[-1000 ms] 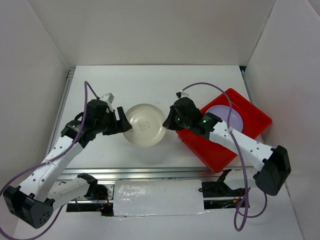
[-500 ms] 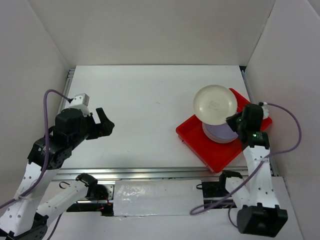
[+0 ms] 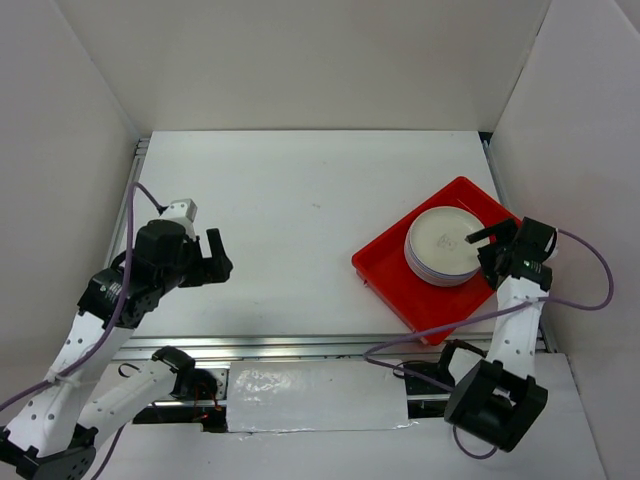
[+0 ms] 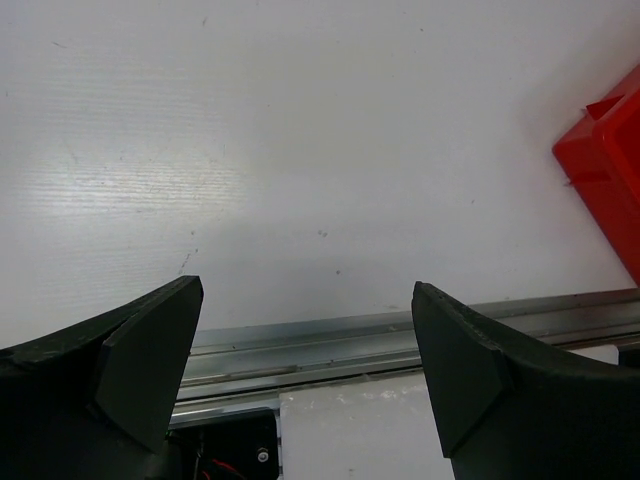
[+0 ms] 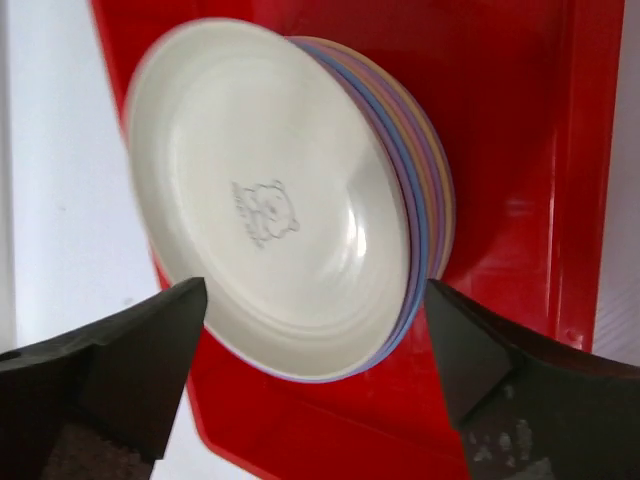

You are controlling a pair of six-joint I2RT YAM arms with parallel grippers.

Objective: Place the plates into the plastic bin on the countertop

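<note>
The red plastic bin (image 3: 398, 288) sits at the right of the white countertop (image 3: 300, 190). In it is a stack of plates (image 3: 444, 244) with a cream plate (image 5: 270, 200) on top; blue, purple and orange rims show beneath it. My right gripper (image 3: 486, 249) hovers just right of the stack, open, touching nothing. In the right wrist view the right gripper (image 5: 315, 290) has its jaws spread wide over the stack's near edge and the bin (image 5: 510, 120). My left gripper (image 3: 220, 256) is open and empty over the counter's left front; in its wrist view the left gripper (image 4: 305, 290) frames bare counter.
A metal rail (image 4: 350, 345) runs along the counter's front edge below the left gripper. White walls close the back and both sides. A corner of the red bin (image 4: 612, 165) shows at the right of the left wrist view.
The right gripper carried the cream plate from mid-counter to the bin, let it go on the stack and opened. The left arm drew back to the left and opened fully.
</note>
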